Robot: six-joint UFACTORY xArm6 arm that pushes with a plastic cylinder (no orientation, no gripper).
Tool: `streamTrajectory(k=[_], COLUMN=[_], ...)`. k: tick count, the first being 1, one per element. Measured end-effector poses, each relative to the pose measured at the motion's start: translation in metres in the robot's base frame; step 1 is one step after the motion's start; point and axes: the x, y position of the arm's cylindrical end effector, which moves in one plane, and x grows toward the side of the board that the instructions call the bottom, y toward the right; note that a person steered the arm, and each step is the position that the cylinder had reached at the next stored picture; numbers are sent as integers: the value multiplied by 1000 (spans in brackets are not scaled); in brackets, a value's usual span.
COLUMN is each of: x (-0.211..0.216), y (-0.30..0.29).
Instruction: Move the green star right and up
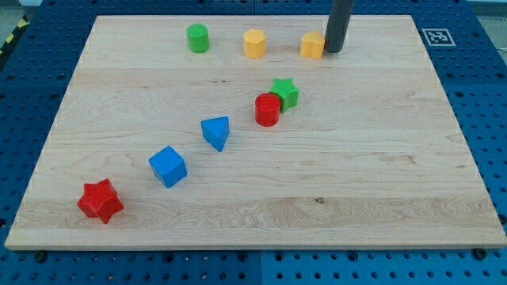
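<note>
So my tip [335,51] sits at the far edge of the wooden surface [380,182], touching the right side of a yellow block [313,45]. No fingers on this rig, just the rod. The green star [285,93] is mid-board, right against a red cylinder [268,109] on its near-left. Only marking around is a black-and-white tag [436,36] at the far right corner, no readable text.
</note>
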Motion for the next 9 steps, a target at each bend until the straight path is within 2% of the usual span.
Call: streamTrajectory(k=[1,2,3,5,6,7,9], x=[3,42,47,45,57,101,117], y=[1,18,5,-114,-160,-159,-87])
